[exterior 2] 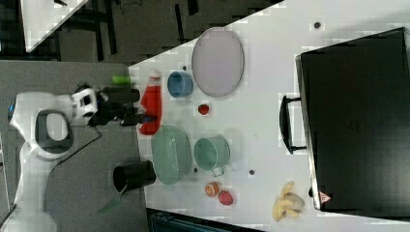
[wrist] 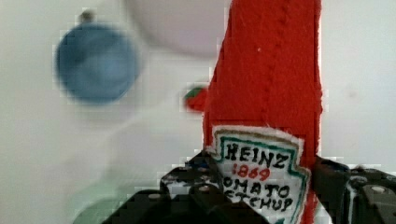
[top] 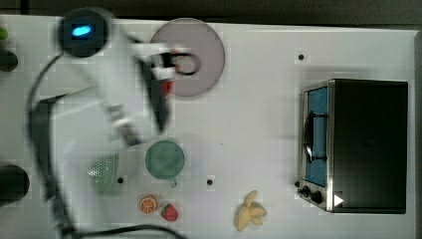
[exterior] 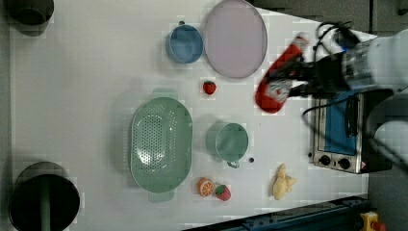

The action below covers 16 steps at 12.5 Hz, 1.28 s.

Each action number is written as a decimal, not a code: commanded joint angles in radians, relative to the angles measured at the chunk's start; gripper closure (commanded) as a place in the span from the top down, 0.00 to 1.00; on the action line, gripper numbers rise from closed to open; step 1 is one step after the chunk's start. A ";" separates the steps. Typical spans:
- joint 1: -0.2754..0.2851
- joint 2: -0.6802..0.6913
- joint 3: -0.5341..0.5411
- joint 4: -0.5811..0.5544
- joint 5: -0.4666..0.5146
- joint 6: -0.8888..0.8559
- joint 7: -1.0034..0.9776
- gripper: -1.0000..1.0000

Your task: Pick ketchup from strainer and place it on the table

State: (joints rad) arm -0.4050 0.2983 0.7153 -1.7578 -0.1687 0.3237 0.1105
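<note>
- The gripper (exterior: 294,82) is clamped on the ketchup (exterior: 275,82) at its labelled lower half, holding it in the air clear of the strainer (exterior: 161,142); in the left view the bottle hangs to the right of the pale plate (exterior: 235,38), well apart from the strainer.
- The bottle looks soft and fabric-like in the wrist view, so I judge the grip could squash it or let it slide; the long capped end (exterior: 301,41) sticks out past the fingers and may sag or swing.
- Lowered here, it could land on the plate's edge or nudge the strawberry (exterior: 209,87) just to the left view's left, instead of on bare table (exterior: 86,72).
- The toaster oven (exterior: 337,137) sits near the arm in the left view; a sweep that way risks a knock.
- Released tilted, the bottle would likely topple or roll.
</note>
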 commanded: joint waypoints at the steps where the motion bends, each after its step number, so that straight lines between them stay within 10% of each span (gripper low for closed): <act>1: -0.066 -0.056 -0.045 0.000 -0.002 0.000 -0.175 0.59; 14: -0.089 -0.035 -0.219 -0.460 -0.041 0.436 -0.337 0.59; 16: -0.089 -0.007 -0.224 -0.504 -0.085 0.483 -0.332 0.72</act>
State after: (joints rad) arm -0.4985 0.3137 0.5054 -2.2637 -0.2512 0.7793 -0.1769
